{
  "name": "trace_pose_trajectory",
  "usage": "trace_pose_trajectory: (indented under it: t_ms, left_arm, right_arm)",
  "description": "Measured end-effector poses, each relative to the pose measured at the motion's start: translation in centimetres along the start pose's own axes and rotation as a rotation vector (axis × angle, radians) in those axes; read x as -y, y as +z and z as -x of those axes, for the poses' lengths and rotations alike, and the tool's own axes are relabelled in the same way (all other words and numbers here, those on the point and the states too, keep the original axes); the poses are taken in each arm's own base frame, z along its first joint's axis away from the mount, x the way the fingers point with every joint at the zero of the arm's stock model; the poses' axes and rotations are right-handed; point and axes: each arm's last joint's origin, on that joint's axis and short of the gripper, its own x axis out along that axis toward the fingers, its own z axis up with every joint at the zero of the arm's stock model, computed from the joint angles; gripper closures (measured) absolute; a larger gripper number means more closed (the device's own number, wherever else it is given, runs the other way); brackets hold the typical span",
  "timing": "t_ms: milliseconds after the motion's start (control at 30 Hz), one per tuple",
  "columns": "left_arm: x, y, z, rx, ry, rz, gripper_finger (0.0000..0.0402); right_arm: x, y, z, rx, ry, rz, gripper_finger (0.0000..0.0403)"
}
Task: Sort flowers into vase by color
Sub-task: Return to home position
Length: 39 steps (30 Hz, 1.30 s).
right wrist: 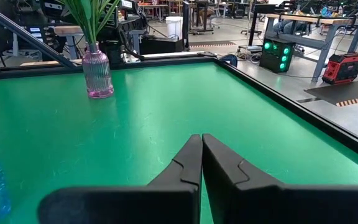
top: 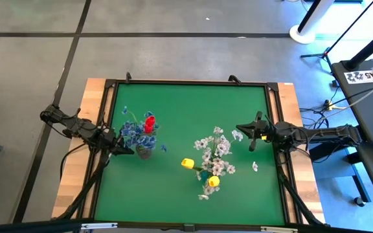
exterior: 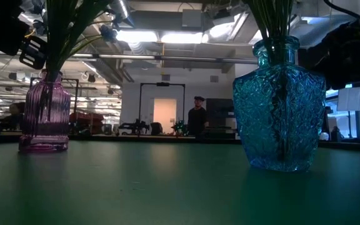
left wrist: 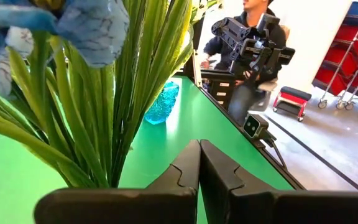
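Green mat over a wood-edged table, grey floor all round. Left of centre: blue-blossom sprigs and two red buds standing together in the purple vase, ribbed glass, upright. Right of centre and well apart from that: white-blossom sprigs spreading wide from the blue vase, patterned glass, upright, with two yellow buds leaning out low among them. Just beside the purple vase, on the side toward the table's left edge: left gripper, fingers pressed together with nothing between them, green stalks close before its camera. Near the table's right edge, by the outermost white blossoms: right gripper, likewise closed tight and empty, held above the mat and facing across toward the purple vase. Beyond the table: a seated person behind the right arm, and a standing person far back in a workshop hall lit by ceiling strips.
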Motion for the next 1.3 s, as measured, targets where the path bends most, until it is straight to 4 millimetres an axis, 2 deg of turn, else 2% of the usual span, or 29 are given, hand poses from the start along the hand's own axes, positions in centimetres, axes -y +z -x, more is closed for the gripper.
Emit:
trace_pose_trajectory:
  t_ms: [1300]
  left_arm:
    - [0.00, 0.00, 0.00, 0.000, 0.000, 0.000, 0.0391]
  right_arm:
    - [0.00, -0.01, 0.00, -0.001, 0.000, 0.000, 0.0391]
